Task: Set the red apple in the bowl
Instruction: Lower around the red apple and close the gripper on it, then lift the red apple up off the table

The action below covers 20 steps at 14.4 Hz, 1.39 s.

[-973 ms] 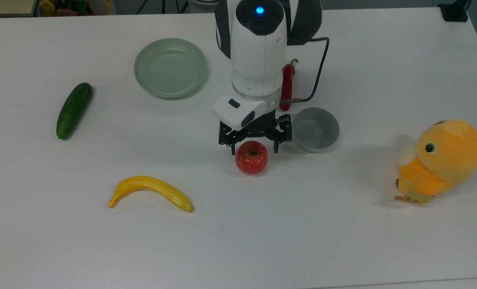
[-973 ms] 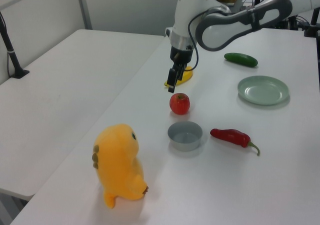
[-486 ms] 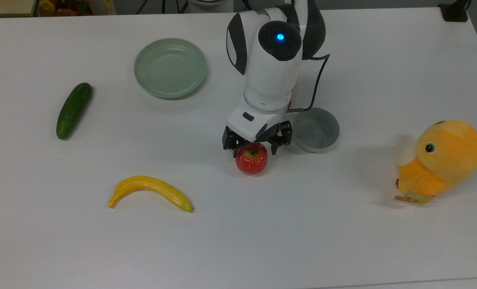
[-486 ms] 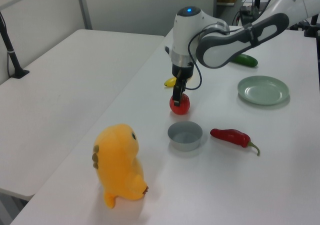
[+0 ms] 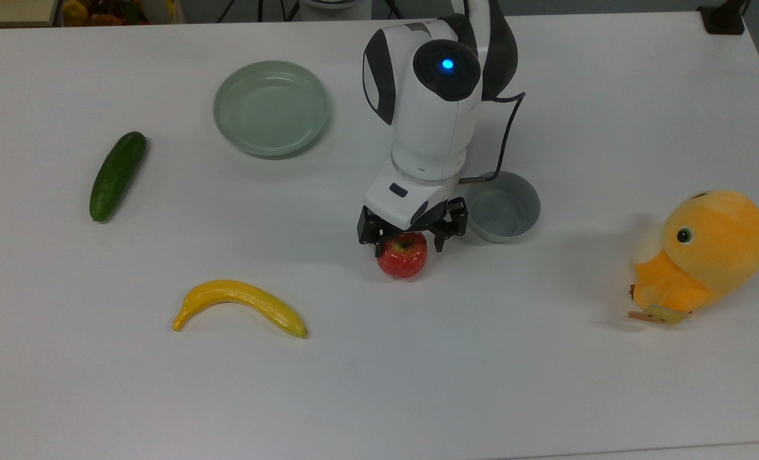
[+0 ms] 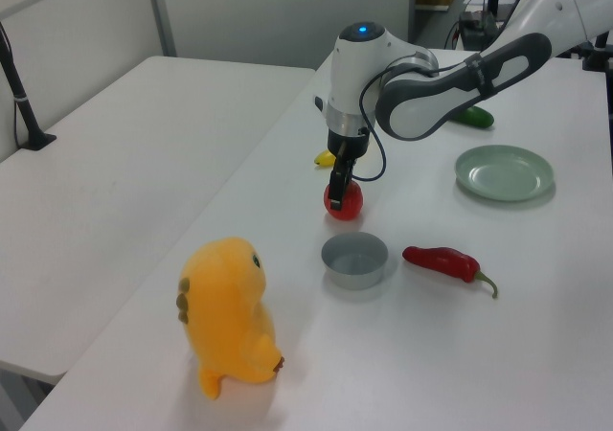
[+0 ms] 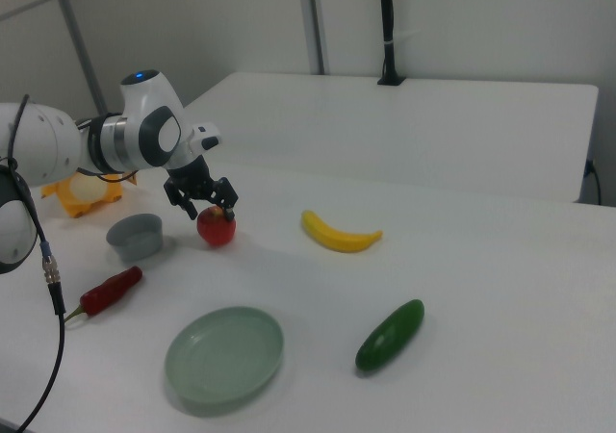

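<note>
White tabletop (image 5: 379, 396) carries everything. Nearest in the top view lies a yellow banana (image 5: 239, 305), with an orange plush toy (image 5: 705, 255) lying toward the top view's right. Behind the banana, the red apple (image 5: 403, 257) rests on the table, and the gripper (image 5: 410, 240) stands directly over it, its fingers spread wide to either side of the apple's upper half; whether they touch the fruit cannot be told. Just to the top view's right of the apple sits the bowl (image 5: 504, 206), grey and upright, close to the apple but apart from it. A green cucumber (image 5: 117, 176) lies toward the top view's left edge. Farther back rests a pale green dish (image 5: 271, 107). In the left view, a red chili pepper (image 6: 445, 262) lies beside the bowl.
</note>
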### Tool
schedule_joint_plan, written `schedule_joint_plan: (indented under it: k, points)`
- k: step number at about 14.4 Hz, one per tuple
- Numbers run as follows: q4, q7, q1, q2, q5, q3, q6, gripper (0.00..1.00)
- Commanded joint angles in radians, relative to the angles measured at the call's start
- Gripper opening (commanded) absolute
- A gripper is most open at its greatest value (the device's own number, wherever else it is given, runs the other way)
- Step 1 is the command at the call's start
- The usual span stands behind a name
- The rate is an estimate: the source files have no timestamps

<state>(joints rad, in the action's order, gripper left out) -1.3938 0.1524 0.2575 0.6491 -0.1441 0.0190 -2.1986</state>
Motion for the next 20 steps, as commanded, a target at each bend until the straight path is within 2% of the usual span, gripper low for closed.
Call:
schedule_joint_plan:
  k: [1,2,4,5,7,9,15,20]
  points:
    - [-0.025,0.012,0.002,0.0,-0.046,0.002,-0.033,0.99]
    - [-0.027,0.012,0.002,0.001,-0.057,0.002,-0.033,0.88]
    - [-0.036,0.012,0.003,0.001,-0.071,0.006,-0.032,0.52]
    - [-0.036,0.01,0.003,0.001,-0.072,0.006,-0.03,0.39]
    - [-0.037,0.01,0.003,0.001,-0.074,0.006,-0.029,0.21]
    - [-0.036,0.009,0.003,-0.002,-0.074,0.006,-0.026,0.14]
    - [-0.036,0.012,-0.006,-0.049,-0.069,0.006,-0.003,0.14]
    - [-0.04,0.013,-0.023,-0.216,-0.054,0.006,0.185,0.14]
